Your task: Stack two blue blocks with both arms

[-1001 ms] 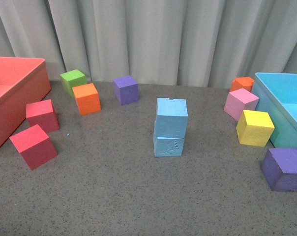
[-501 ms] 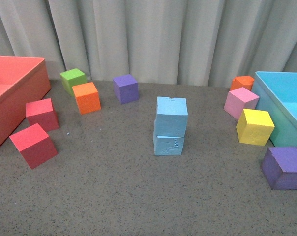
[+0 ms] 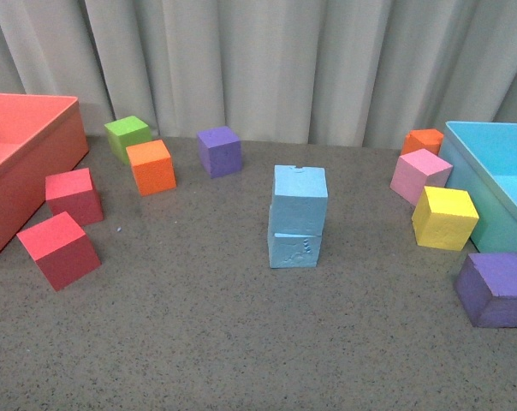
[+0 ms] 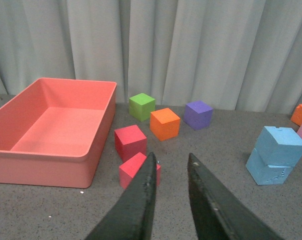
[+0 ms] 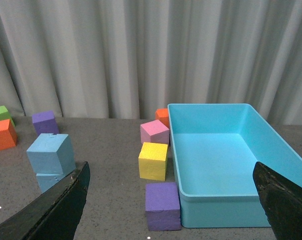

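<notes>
Your blue blocks [image 3: 297,217] sit stacked, so the left fingers [image 4: 150,176] stand narrowly apart, the right fingers [image 5: 76,192] wide, both empty.

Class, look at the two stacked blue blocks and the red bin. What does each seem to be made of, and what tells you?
Blue blocks: probably foam, matte; dull grainy faces, softened edges, a mark pressed into the lower one.
Red bin: likely moulded plastic, smooth; thin even walls, rounded rim, faint sheen.
</notes>
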Motion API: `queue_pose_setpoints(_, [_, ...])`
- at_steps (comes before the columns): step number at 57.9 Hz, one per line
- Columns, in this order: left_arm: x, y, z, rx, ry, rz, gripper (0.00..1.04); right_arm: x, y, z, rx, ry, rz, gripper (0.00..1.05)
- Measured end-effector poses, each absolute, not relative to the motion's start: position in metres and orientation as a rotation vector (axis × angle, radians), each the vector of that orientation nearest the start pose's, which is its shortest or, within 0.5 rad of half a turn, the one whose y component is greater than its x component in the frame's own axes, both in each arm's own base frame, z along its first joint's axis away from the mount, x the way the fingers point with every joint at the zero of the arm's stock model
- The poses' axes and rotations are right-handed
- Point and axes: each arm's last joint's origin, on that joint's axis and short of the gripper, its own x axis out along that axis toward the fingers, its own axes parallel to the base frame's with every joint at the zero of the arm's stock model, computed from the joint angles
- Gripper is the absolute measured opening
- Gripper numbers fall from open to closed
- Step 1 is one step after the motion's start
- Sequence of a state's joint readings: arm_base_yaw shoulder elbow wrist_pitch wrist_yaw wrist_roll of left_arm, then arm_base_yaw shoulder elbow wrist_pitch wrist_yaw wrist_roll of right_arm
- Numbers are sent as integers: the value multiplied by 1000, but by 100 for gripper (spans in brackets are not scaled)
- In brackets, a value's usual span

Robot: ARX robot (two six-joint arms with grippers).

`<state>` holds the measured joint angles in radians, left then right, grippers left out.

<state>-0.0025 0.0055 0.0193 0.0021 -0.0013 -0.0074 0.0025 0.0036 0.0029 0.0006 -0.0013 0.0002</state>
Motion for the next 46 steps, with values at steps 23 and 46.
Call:
queue_pose_setpoints(23, [97,0,170,-7,-17,-1,96,98,0,164,0,0,4,95])
queue_pose_setpoints(46, [97,0,170,-5,-17,-1,98,98,0,164,0,0,4,95])
